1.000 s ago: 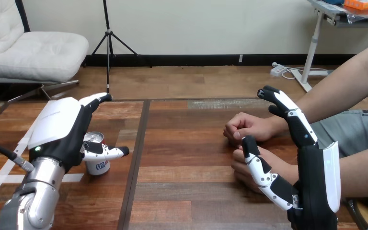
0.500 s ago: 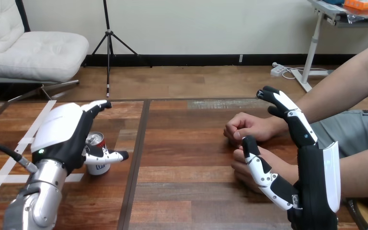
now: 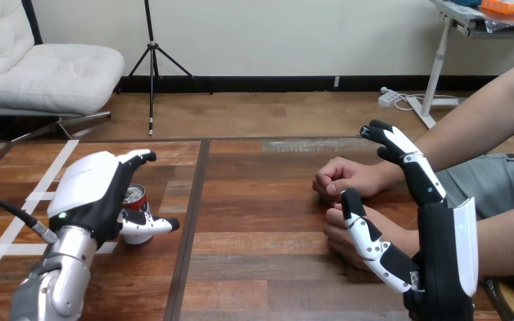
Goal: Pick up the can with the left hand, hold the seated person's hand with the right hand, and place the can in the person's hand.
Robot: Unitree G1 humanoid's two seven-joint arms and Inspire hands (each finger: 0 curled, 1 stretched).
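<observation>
A small silver and red can (image 3: 134, 198) stands upright on the wooden table (image 3: 261, 200) at the left. My left hand (image 3: 94, 190) cups it from the left. Its fingers (image 3: 138, 158) arch past the can's far side and its thumb (image 3: 154, 225) lies across the near side, not clamped. My right hand (image 3: 442, 247) stands upright and open at the right. The right thumb (image 3: 361, 231) lies over the person's nearer hand (image 3: 338, 237), which rests loosely curled on the table. The person's farther hand (image 3: 341, 177) rests as a loose fist just beyond.
The person's forearms (image 3: 482, 114) come in from the right edge. A dark seam (image 3: 191, 214) runs down the table between the can and the person's hands. White tape lines (image 3: 33, 200) mark the table's left part.
My left hand has dropped lower and come in round the can, and its thumb now crosses the can's front. My right hand and the person's hands have barely moved.
</observation>
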